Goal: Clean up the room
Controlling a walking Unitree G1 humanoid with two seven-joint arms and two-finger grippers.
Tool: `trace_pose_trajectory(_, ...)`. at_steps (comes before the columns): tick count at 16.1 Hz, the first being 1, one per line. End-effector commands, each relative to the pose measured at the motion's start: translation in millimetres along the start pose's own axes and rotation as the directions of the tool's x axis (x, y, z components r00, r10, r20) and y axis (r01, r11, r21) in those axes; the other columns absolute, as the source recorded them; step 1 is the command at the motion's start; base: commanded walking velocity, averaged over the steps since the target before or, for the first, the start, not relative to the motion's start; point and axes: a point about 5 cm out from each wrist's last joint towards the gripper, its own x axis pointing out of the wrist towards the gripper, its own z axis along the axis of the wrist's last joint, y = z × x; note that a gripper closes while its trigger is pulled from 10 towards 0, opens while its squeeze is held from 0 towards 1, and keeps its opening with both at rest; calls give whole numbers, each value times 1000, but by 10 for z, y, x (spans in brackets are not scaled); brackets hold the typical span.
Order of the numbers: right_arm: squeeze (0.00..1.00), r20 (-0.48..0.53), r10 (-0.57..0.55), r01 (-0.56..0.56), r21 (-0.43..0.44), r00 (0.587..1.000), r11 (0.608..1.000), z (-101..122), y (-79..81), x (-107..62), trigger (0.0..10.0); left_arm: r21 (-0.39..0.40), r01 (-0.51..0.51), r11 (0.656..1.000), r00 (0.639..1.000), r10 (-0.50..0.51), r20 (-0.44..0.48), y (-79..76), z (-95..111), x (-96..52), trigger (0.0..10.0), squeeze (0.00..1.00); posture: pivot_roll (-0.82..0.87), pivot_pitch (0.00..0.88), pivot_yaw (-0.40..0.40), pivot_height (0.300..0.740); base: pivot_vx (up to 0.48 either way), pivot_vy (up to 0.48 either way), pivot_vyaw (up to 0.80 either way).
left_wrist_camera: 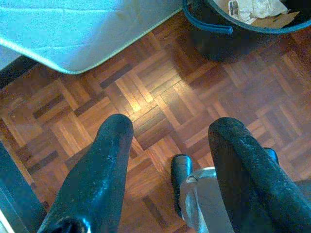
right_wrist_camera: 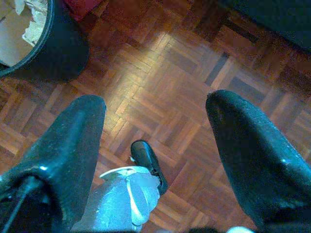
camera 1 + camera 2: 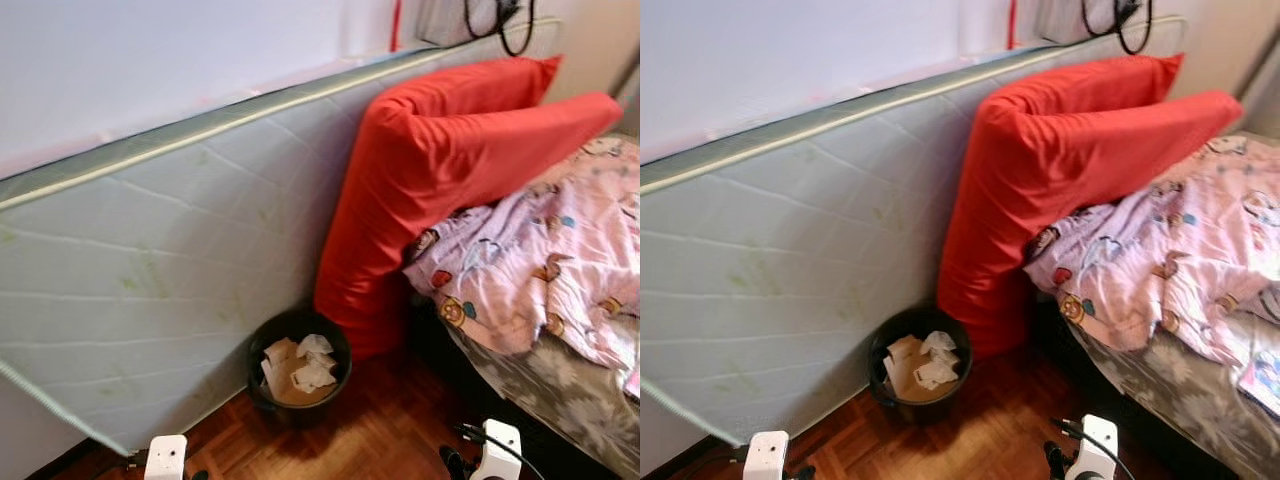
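A black waste bin (image 3: 298, 372) stands on the parquet floor against the foot of a grey mattress (image 3: 150, 260) that leans on the wall. Crumpled white paper (image 3: 312, 362) and cardboard lie inside it. The bin's rim (image 1: 228, 26) is at the edge of the left wrist view. My left gripper (image 1: 172, 128) hangs open over the bare floor with nothing between its fingers. My right gripper (image 2: 156, 104) is also open and holds nothing, with the bin (image 2: 53, 48) off to one side. Both arms hang low, left arm (image 3: 165, 458) and right arm (image 3: 497, 450).
A long red pillow (image 3: 440, 170) leans from the floor up onto the bed beside the bin. A pink cartoon-print blanket (image 3: 545, 250) lies rumpled on the grey patterned bed (image 3: 560, 395) at the right. Black cables (image 3: 500, 22) hang at the top. A person's foot (image 1: 181, 170) is below.
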Motion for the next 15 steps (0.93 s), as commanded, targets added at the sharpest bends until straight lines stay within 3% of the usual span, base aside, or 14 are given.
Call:
trace_pose_trajectory(1,0,-1,-5,5,-5,1000,1000,17,-4,3,10000,0,-2,1000,1000,2,-10,5,-15,-2,10000,0,102,17,-19,740,0,-304,-712)
trace_pose_trajectory(12,0,6,-5,5,2,1000,1000,40,7,8,10000,-3,-15,1000,1000,15,-2,10,11,5,10000,0,108,22,-20,740,0,0,-708)
trace_pose_trajectory(15,0,22,-4,4,8,1000,1000,57,9,9,10000,-3,-15,1000,1000,15,0,8,15,6,10000,0,108,23,-21,740,0,0,0)
